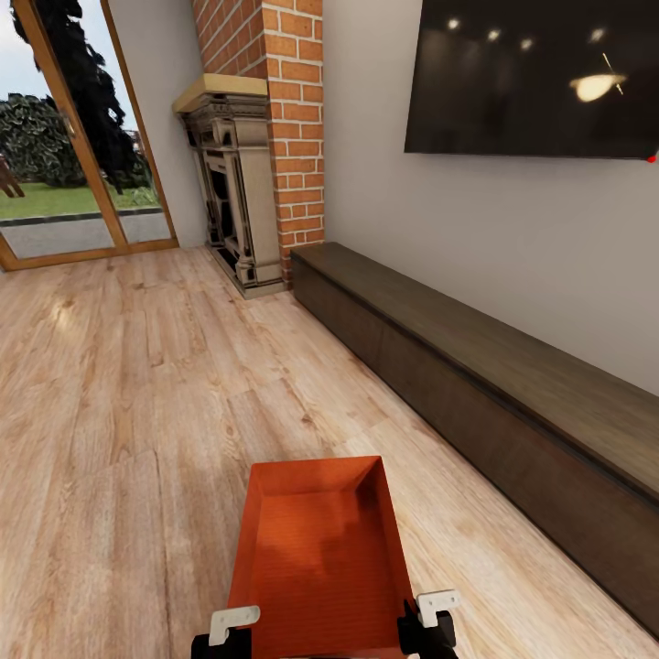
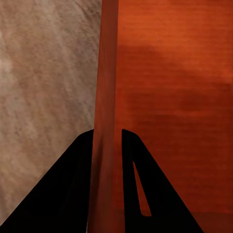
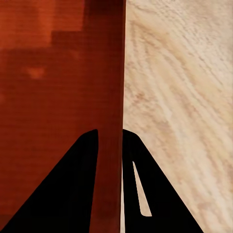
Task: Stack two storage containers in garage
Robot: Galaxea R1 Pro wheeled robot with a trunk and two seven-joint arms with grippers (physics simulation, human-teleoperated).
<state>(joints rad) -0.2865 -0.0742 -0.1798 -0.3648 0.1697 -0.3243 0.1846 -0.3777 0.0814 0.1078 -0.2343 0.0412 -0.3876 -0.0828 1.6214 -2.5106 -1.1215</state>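
- Nearest the robot, an orange-red storage container (image 1: 320, 549) is held above the wood plank floor (image 1: 119, 394), its open top facing up and its long axis pointing away from the robot.
- The left gripper (image 2: 107, 145) is clamped on the container's left wall, one black finger (image 2: 63, 194) outside and one inside; the thin wall is seen passing straight between them.
- The right gripper (image 3: 109, 145) is closed the same way on the right wall, with planks visible beyond the outer finger (image 3: 145, 189).
- The step in hand is judged to be the carry toward the garage; only one container is in view, so the task is judged to be early.
- For a good carry, both grips should be kept level and equally spaced, since thin walls can flex or slip if the arms are pulled apart or twisted.
- To the right, a long dark cabinet (image 1: 494, 384) runs along the wall under a black TV (image 1: 535, 78); it should be given room when the base is turned.
- Farther off, a brick fireplace (image 1: 243, 197) and glass doors (image 1: 69, 156) are seen.
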